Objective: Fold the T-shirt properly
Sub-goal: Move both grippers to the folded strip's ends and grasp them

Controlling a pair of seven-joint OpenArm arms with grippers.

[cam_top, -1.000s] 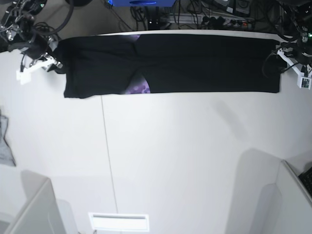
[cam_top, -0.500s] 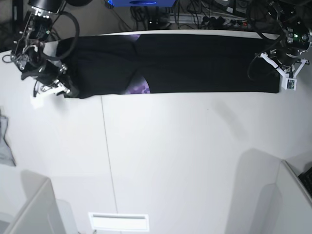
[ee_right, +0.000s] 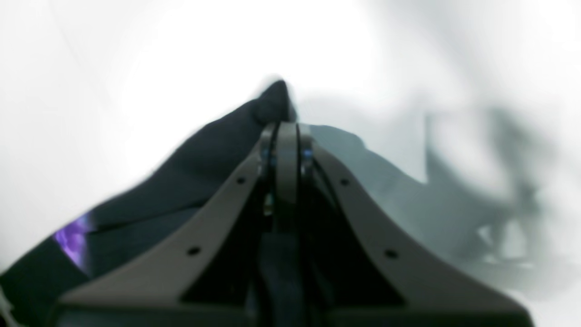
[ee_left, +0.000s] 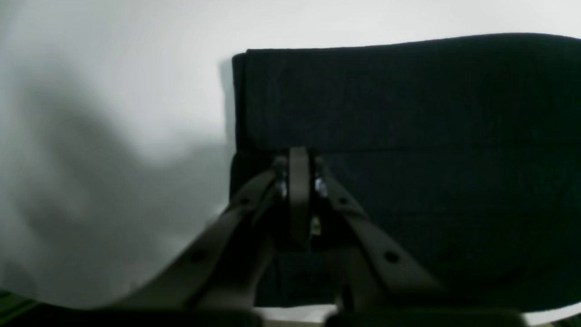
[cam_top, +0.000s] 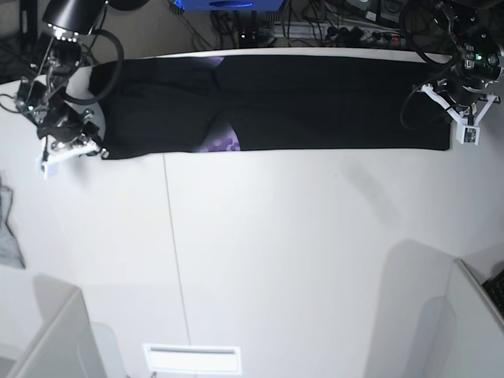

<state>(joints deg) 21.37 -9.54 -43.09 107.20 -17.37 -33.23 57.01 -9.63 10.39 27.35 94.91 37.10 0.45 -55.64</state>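
1. T-shirt of black cloth is seen stretched along the white table's far edge.
2. Right gripper is clamped on an end, left gripper is shut above the other.
3. Both ends should be lifted evenly.

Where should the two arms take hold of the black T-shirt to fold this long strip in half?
Judging by its pose, the T-shirt lies as a long flat band across the table, so grip its two short ends, each arm coming in from its own outer side. The right gripper appears closed on one of those ends, the left gripper shut above the other.
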